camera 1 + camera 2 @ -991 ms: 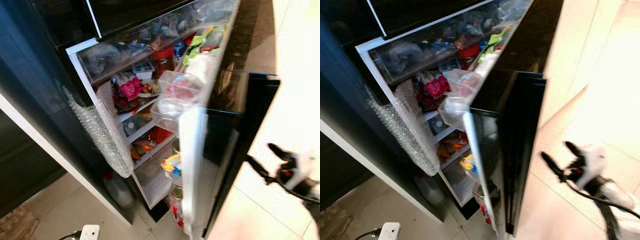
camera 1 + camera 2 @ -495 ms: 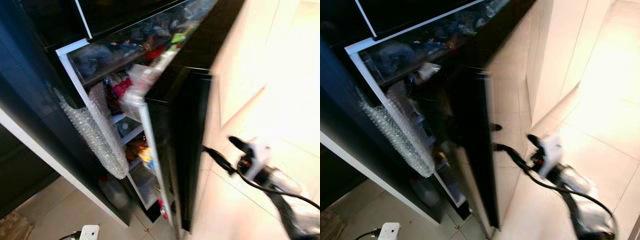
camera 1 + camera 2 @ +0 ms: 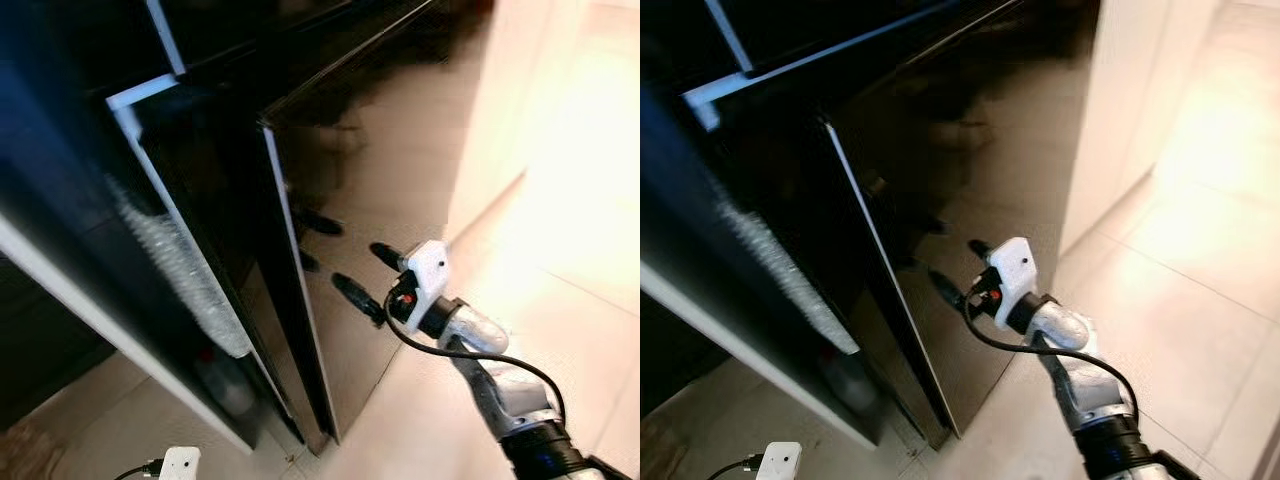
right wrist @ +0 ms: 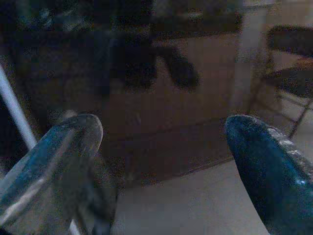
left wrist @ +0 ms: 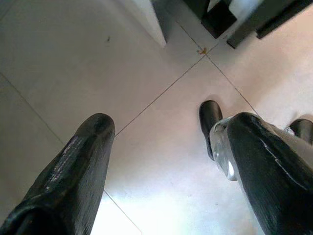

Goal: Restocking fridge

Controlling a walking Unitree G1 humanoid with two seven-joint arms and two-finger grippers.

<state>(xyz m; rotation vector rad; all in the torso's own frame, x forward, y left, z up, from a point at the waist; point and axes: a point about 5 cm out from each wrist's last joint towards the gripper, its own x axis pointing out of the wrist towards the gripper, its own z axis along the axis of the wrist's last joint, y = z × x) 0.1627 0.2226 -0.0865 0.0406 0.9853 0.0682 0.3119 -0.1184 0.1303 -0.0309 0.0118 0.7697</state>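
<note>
The glossy black fridge door (image 3: 400, 150) stands almost closed, with a narrow dark gap along its edge. My right gripper (image 3: 368, 277) is open, and its two black fingertips sit at or just off the door's lower face, mirrored in the gloss. In the right wrist view, the right gripper (image 4: 164, 127) faces the dark door panel with nothing between its fingers. My left gripper (image 5: 168, 127) hangs open over the pale tiled floor (image 5: 73, 58), holding nothing.
Bubble wrap (image 3: 180, 270) hangs down the fridge's left side panel. A plastic bottle (image 3: 225, 385) stands in shadow at its foot. The white housing of my left gripper, with its cable, hangs over the floor. Open tiled floor (image 3: 590, 250) lies to the right.
The door has swung from wide open to almost closed, hiding the shelves and door bins. My right gripper has moved left and up with it, to the door's face.
</note>
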